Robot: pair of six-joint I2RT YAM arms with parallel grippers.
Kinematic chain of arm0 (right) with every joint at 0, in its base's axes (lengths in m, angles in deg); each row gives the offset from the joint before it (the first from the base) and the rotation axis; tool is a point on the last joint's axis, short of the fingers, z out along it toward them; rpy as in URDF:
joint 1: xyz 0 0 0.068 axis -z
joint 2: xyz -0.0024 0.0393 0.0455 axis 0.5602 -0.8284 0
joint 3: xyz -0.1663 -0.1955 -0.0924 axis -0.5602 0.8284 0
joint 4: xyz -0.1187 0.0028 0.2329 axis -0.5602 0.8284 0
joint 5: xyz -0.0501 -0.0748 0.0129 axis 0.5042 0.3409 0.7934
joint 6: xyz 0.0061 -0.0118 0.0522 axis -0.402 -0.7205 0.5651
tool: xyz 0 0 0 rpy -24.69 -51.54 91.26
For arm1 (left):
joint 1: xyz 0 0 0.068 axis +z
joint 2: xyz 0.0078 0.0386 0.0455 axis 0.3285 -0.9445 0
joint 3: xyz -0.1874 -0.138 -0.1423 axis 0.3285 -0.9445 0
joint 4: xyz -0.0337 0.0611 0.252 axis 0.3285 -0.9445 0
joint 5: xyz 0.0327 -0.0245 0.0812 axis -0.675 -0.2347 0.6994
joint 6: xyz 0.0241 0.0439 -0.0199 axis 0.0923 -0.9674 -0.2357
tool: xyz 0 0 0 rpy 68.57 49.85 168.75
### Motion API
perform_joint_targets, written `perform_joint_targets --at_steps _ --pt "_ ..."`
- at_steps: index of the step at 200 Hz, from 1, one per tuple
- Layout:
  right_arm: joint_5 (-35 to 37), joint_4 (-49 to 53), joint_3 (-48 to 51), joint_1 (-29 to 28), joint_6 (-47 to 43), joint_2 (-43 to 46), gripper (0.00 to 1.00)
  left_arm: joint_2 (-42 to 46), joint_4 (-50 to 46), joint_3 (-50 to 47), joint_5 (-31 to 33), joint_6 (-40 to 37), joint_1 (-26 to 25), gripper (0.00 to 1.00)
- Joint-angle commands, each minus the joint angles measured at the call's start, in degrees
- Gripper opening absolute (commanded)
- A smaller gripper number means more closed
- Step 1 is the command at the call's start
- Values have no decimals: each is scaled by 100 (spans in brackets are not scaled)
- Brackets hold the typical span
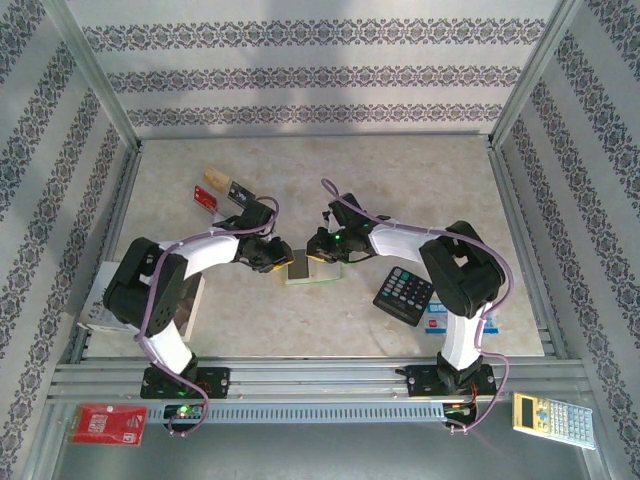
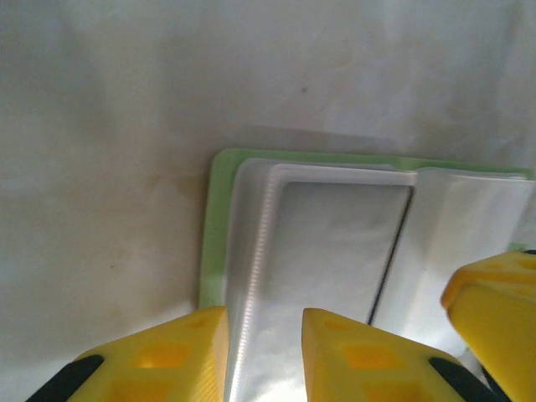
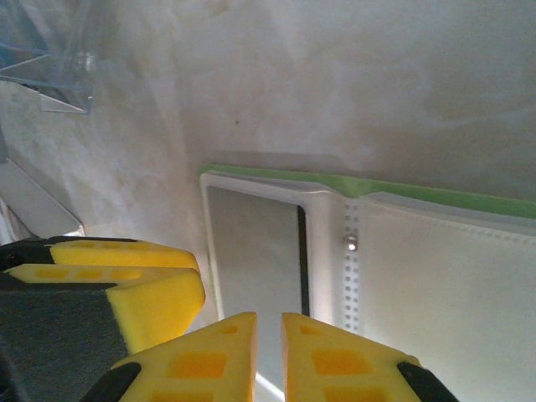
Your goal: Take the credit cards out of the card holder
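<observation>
Found the card holder (image 1: pixel 320 272) lying open mid-bench (image 1: pixel 400 170), one credit card (image 3: pixel 255 251) lodged in its clear pocket. Left claw (image 2: pixel 264 322) hung parted above it, grasping nothing; right claw (image 3: pixel 268 322) pinched nearly closed, empty. Risked dragging the unpinned holder along, or skidding off the slick sleeve.

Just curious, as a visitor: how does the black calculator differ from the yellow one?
Colour: the black calculator is dark; the yellow calculator is pale yellow and light blue. Place: the black calculator lies on the table; the yellow calculator lies off it, on the grey ledge at the near right corner. Both lie flat, keys up, slanted.
</observation>
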Motion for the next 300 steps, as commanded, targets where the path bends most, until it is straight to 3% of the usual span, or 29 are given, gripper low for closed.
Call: perform_joint_targets --at_steps 1,141,201,246,300 --pt "-106 -86 -125 -36 36 -114 17 -110 -14 226 -139 -60 -9 27" --pt "43 63 -70 25 -118 -407 14 -335 -104 103 -91 -19 -18 13" --pt "-32 64 -87 13 -175 -545 14 -371 -50 87 -170 -18 -17 12" --pt "-315 17 -136 -4 -316 -648 14 -546 318 37 -624 17 -31 10" --pt "-528 -152 -92 4 -461 -598 15 -665 215 83 -541 -41 -41 10"
